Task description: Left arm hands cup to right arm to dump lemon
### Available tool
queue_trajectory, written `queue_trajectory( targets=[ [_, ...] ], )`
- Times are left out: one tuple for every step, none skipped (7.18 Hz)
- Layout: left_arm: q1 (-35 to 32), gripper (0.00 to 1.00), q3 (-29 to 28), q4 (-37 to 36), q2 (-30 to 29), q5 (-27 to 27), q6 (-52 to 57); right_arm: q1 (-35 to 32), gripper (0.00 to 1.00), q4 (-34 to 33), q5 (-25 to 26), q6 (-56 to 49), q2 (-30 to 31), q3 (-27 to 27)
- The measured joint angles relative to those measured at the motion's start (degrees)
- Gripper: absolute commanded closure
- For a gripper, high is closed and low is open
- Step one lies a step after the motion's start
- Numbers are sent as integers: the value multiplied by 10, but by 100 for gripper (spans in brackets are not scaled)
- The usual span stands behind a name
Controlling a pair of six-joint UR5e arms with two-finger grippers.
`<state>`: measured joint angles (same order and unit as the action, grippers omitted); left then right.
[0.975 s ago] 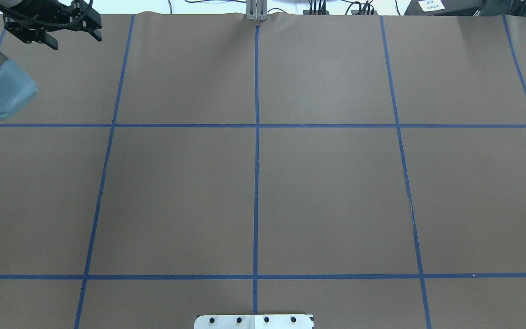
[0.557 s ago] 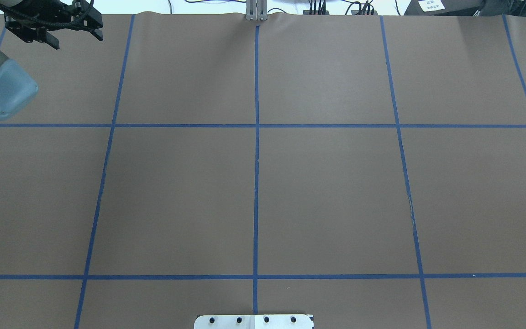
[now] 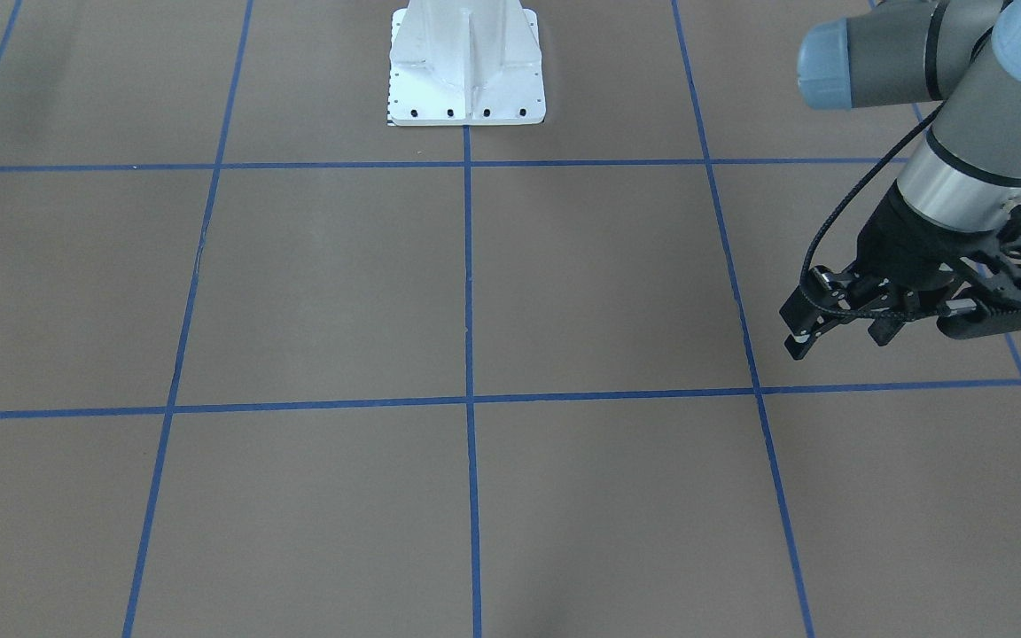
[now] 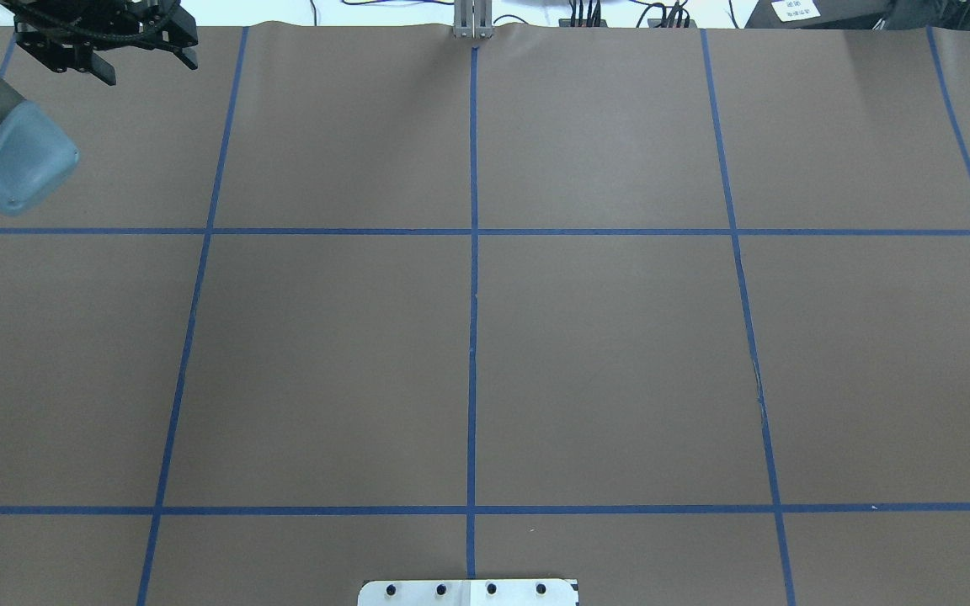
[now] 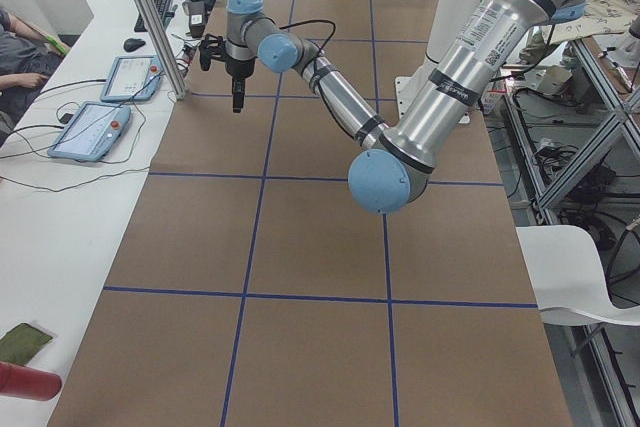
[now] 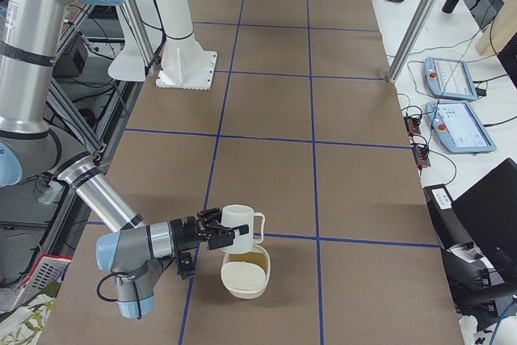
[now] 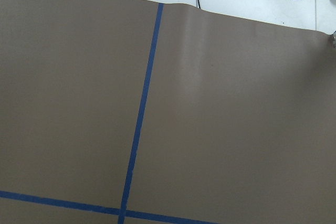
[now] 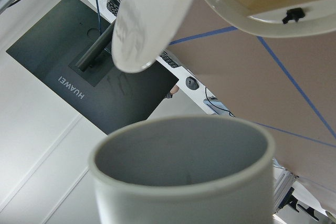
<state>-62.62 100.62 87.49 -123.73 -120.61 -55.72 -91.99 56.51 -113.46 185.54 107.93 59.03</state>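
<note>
Left gripper (image 3: 838, 342), spread and empty, edged forward; cup (image 6: 240, 224) hung above the bowl (image 6: 242, 289), handover seemingly done, right gripper (image 6: 220, 233) closure unclear.

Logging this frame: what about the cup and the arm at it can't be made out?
- Right gripper: exterior right view only, too small to tell open or shut on the cup.
- Cup bottom: right wrist view, hidden by its near rim; no lemon confirmed.
- Bowl contents: exterior right, a yellowish patch too small to identify.
- Overhead and front-facing views: cup and bowl lie outside the frame.
</note>
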Motion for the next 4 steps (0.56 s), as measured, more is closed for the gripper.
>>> queue_trajectory(
  targets=[
    [1, 0, 1, -6, -4, 3, 0, 0, 95, 7, 0, 6, 0, -5],
    [1, 0, 1, -8, -6, 5, 0, 0, 95, 11, 1, 8, -1, -7],
    [1, 0, 2, -9, -6, 5, 0, 0, 95, 12, 3, 13, -2, -8],
    [1, 0, 2, -9, -6, 5, 0, 0, 95, 13, 3, 26, -3, -8]
  ],
)
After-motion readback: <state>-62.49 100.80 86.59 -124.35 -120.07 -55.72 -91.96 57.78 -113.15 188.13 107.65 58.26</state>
